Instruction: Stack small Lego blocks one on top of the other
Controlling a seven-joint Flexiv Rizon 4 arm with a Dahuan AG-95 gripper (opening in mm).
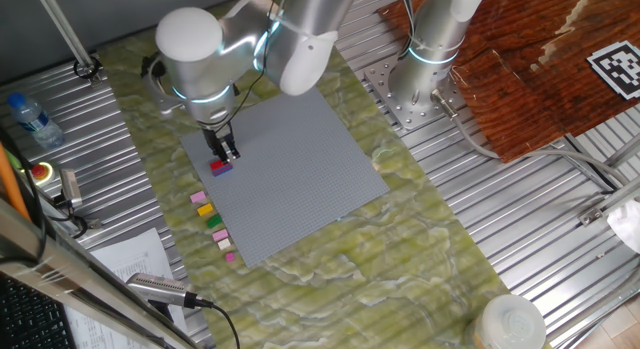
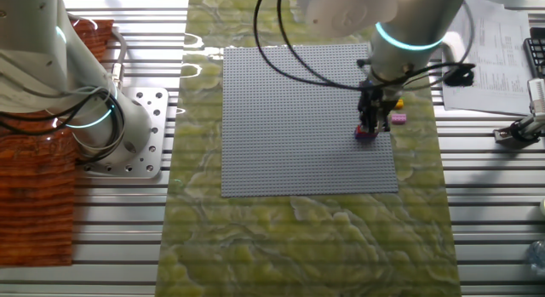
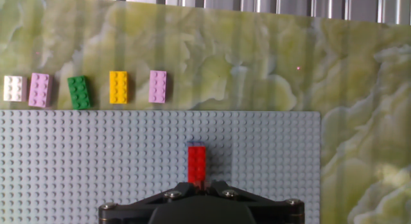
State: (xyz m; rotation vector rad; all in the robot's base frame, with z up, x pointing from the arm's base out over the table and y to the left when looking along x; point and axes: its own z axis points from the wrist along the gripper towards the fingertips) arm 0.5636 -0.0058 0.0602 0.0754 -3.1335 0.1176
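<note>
A red small Lego block (image 3: 196, 163) lies on top of a blue one, of which only thin edges show, near the edge of the grey baseplate (image 3: 90, 160). The same red block (image 1: 221, 166) sits right under my gripper (image 1: 224, 152), and from the other side the stack (image 2: 364, 133) looks purplish. My gripper (image 3: 198, 183) is shut, fingertips close together over the red block's near end; contact is unclear. Loose blocks line the mat beside the plate: white (image 3: 13, 88), pink (image 3: 40, 90), green (image 3: 79, 92), yellow (image 3: 118, 87), pink (image 3: 158, 86).
A second arm's base (image 1: 430, 59) stands on the metal table beyond the baseplate (image 1: 300, 169). A water bottle (image 1: 30, 119), a red button (image 1: 42, 171), papers and a cabled handheld device (image 1: 160, 287) lie off the green mat.
</note>
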